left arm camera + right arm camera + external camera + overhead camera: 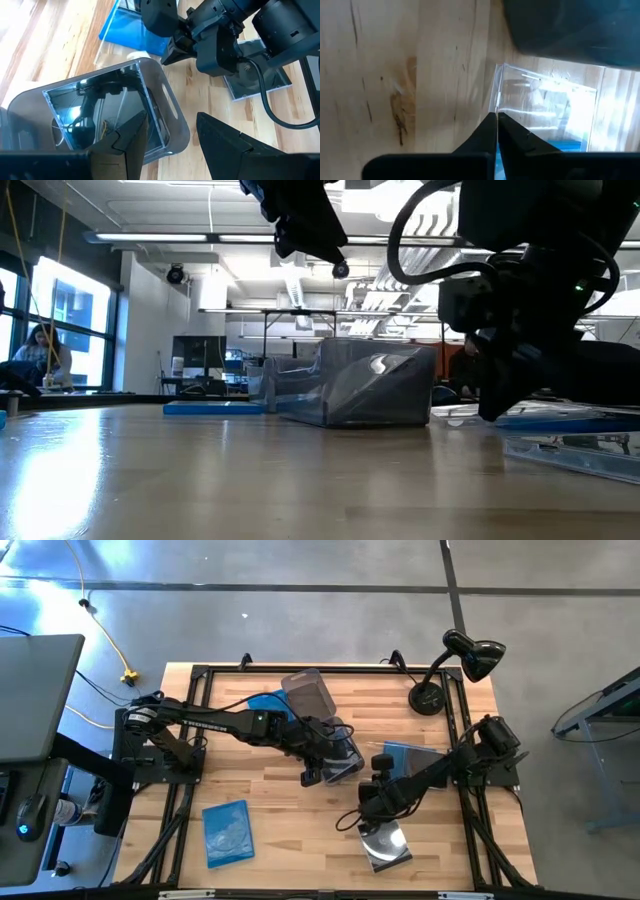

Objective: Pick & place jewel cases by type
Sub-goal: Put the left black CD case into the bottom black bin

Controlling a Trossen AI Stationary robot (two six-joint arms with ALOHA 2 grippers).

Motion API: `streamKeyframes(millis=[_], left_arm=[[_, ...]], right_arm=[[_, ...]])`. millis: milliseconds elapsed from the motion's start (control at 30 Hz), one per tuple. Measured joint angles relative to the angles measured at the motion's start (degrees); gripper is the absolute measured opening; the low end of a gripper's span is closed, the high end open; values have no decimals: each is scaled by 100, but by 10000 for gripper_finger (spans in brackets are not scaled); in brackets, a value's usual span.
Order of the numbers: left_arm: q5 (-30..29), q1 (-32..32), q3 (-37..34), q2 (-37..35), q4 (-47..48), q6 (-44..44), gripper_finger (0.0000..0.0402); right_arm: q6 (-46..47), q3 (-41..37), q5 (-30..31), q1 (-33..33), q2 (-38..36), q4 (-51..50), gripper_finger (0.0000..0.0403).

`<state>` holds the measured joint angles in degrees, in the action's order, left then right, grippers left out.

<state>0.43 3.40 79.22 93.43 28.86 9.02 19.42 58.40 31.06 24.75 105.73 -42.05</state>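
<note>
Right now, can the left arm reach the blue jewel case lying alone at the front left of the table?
Probably yes. The blue jewel case lies flat with bare table around it, and the left gripper, open over a grey tub, carries nothing.

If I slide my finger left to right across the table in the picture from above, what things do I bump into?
Blue jewel case → left gripper over a grey tub → right gripper → desk lamp.

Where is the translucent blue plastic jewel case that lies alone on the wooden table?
In the high view, the translucent blue jewel case lies near the table's front edge on the left side, apart from both arms, well in front of the left gripper.
</note>
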Motion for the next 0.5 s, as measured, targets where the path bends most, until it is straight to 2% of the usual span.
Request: streamKeyframes(millis=[233, 333, 500], left_arm=[[141, 0, 0, 31, -11, -48, 168], [161, 2, 0, 48, -109, -346, 168], [161, -85, 0, 48, -983, -513, 168]], right_arm=[[113, 296, -37, 223, 0, -438, 1], [540, 664, -32, 369, -2, -1170, 5], [1416, 1308, 47, 618, -11, -2711, 21]])
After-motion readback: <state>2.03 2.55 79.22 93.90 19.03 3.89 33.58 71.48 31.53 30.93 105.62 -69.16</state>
